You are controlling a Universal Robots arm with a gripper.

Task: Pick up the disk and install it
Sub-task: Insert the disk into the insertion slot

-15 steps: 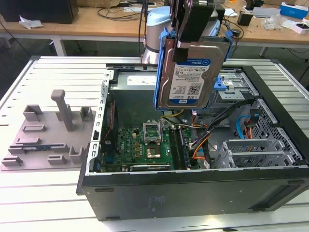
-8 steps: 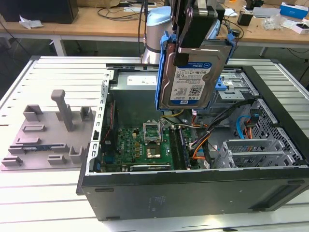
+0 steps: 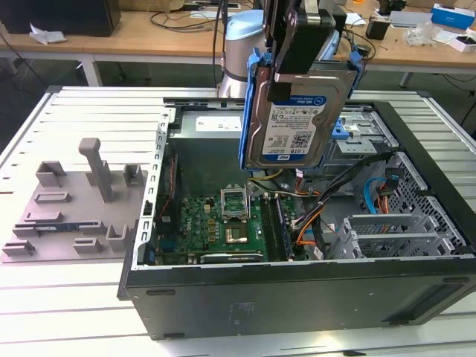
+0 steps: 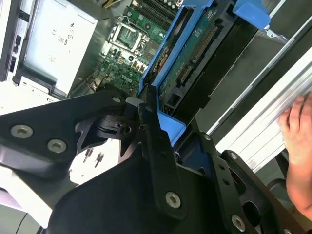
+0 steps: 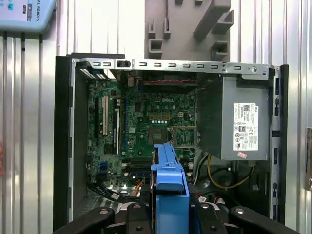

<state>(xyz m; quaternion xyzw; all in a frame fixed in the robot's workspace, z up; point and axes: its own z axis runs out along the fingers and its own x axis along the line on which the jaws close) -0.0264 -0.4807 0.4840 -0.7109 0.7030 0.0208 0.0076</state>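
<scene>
Jaws pinch the disk, flat silver metal in a blue plastic frame, upright above the open computer case. From the exterior view's left: grey moulded fixture, green circuit board, perforated bays, all on a ribbed pale bench.

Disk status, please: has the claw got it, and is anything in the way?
Gripper shut on the disk. Disk upright above the open computer case. Cables lie inside the case.

Black fingers with silver screws, on a silver-grey arm with a pale-blue joint cap.
</scene>
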